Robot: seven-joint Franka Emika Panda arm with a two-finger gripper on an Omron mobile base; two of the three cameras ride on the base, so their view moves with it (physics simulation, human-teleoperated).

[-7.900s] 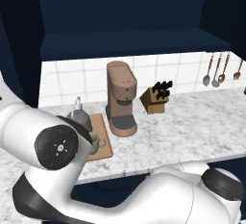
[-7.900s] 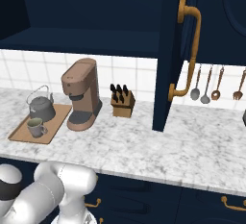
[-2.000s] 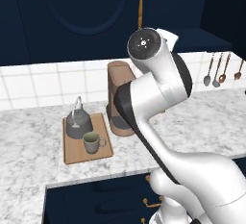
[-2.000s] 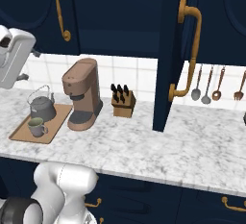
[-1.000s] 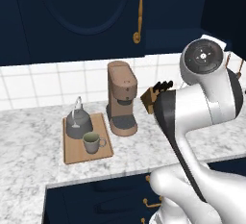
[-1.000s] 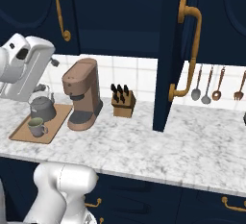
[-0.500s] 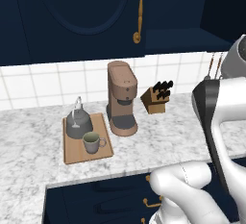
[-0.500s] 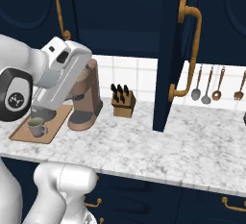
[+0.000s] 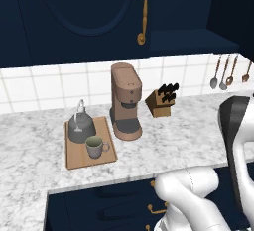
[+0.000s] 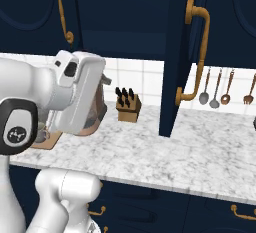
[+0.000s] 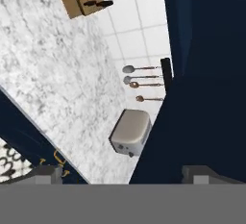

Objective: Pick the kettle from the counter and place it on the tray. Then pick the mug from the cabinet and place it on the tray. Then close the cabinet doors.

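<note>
The kettle [image 9: 80, 127] and the mug [image 9: 95, 146] both sat on the tray [image 9: 74, 159], kettle at the back, mug in front of it with its handle to the right; the tray lay on the counter [image 9: 183, 136] just left of the brown coffee machine [image 9: 126, 100]. A knife block [image 9: 161, 101] stood to the right of the machine, near the tiled wall. Of the cabinet doors, the left door [image 9: 84, 17] was closed, its brass handle [image 9: 143, 12] vertical at its right edge. The right door [image 10: 181, 52] stood open, swung out over the counter and seen nearly edge-on in the right base view, with its curved brass handle [image 10: 196, 52] facing the camera. Between the two doors the cabinet [image 10: 130, 17] interior was dark. In the hand view the gripper [image 11: 122, 172] pointed toward the open door's navy face [image 11: 206, 74]; its fingertips [image 11: 48, 174] sat far apart at the two bottom corners, spread wide and holding nothing. The same view showed hanging utensils [image 11: 139, 81] on the wall and a toaster [image 11: 130, 132] on the counter beside the door.
</note>
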